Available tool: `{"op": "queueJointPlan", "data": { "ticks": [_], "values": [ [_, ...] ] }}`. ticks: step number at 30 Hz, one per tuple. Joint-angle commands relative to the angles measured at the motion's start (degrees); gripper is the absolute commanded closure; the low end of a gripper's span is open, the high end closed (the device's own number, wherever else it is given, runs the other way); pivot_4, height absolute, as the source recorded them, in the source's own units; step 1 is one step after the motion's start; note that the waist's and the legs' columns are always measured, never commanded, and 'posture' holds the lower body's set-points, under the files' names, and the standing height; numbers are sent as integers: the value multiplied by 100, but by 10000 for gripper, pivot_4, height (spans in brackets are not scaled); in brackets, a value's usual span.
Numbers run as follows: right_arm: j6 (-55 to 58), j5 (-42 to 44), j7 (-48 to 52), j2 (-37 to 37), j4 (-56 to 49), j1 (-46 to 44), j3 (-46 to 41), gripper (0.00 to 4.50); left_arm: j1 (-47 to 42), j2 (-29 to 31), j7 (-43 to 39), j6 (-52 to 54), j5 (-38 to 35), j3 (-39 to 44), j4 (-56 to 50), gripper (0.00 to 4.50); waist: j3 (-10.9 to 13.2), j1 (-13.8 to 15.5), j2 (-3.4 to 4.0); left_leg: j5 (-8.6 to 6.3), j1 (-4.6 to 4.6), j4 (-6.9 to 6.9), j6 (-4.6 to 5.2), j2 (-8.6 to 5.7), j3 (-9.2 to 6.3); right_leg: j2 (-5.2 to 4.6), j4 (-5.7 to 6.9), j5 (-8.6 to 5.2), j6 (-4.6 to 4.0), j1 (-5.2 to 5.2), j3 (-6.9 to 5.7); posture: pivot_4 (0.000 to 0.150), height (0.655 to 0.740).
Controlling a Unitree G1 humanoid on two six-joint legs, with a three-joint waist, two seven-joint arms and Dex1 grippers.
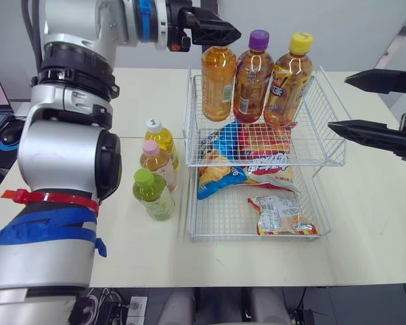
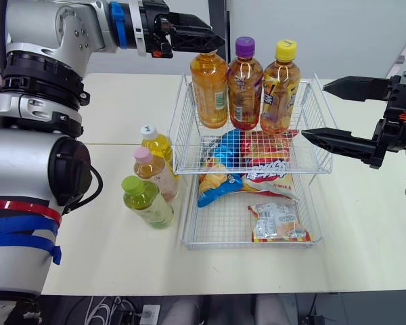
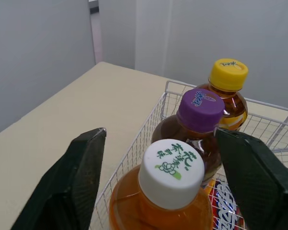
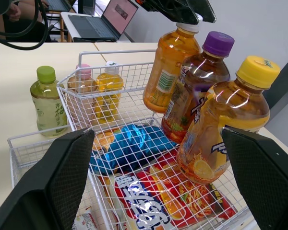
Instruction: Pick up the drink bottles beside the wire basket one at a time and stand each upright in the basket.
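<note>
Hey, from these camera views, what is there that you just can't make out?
Left eye view: the left gripper covers the cap of the leftmost bottle in the wire basket.
Eye views: the green-capped bottle hides the lower part of the pink-capped bottle behind it.
Eye views: the basket's upper tier and its bottles cover much of the blue snack bag below.
Left wrist view: the picture's edge cuts off that bottle's body.

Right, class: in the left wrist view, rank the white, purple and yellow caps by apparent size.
1. white cap
2. purple cap
3. yellow cap
The white one sits nearest the camera, so real sizes may well match.
</note>
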Motion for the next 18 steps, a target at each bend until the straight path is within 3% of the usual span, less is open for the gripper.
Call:
{"op": "queueJointPlan", "data": {
  "ticks": [1,7,11,18],
  "values": [
    [-127,-30,-42,-145,-22,-66,-129,0,-259,252,-158,117,-21,92,-434,176,0,-6,0,0,0,0,0,0,0,0,0,0,0,0,0,1500,7400],
    [-301,-183,-30,-139,6,-50,-118,0,-131,790,-132,597,-312,428,-1286,176,0,-12,0,0,0,-1,0,1,-1,1,0,0,0,0,0,1500,7400],
    [-700,-487,92,-61,46,36,-56,0,392,1083,637,692,-374,839,-2249,176,-2,-4,3,0,2,0,0,2,-12,0,-1,0,0,1,1,1500,7400],
    [-1400,-800,454,88,342,-99,313,0,2266,1969,1479,1131,-503,1542,-4491,176,-3,-28,6,1,20,0,-1,7,-22,2,6,1,-1,10,14,1500,7400]
  ]
}}
